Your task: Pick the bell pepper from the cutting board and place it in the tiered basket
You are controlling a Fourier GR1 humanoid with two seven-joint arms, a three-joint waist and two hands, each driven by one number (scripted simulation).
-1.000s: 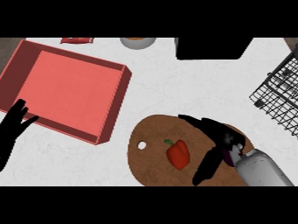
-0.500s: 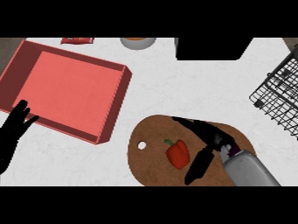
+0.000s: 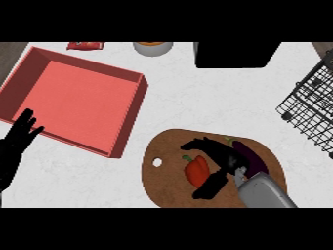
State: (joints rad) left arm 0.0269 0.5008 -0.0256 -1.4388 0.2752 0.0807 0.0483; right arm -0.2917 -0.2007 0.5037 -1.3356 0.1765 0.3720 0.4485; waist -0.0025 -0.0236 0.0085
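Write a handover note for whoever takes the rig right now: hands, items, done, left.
Right hand: over the cutting board, fingers and thumb spread around the pepper, not closed on it.
Left hand: open, resting at the lower left, beside the red tray.
Pepper: lying on the board; a dark eggplant lies beside it, on the other side of the hand.
Basket: at the right edge of the counter.
Done: hand positioned at the pepper.
Left: grasp, lift, carry right, place in the basket.

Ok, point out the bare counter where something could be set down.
Bare counter runs between the red tray and the wire basket, above the cutting board. Another patch lies between tray and board. The board is crowded: pepper, eggplant, right hand.
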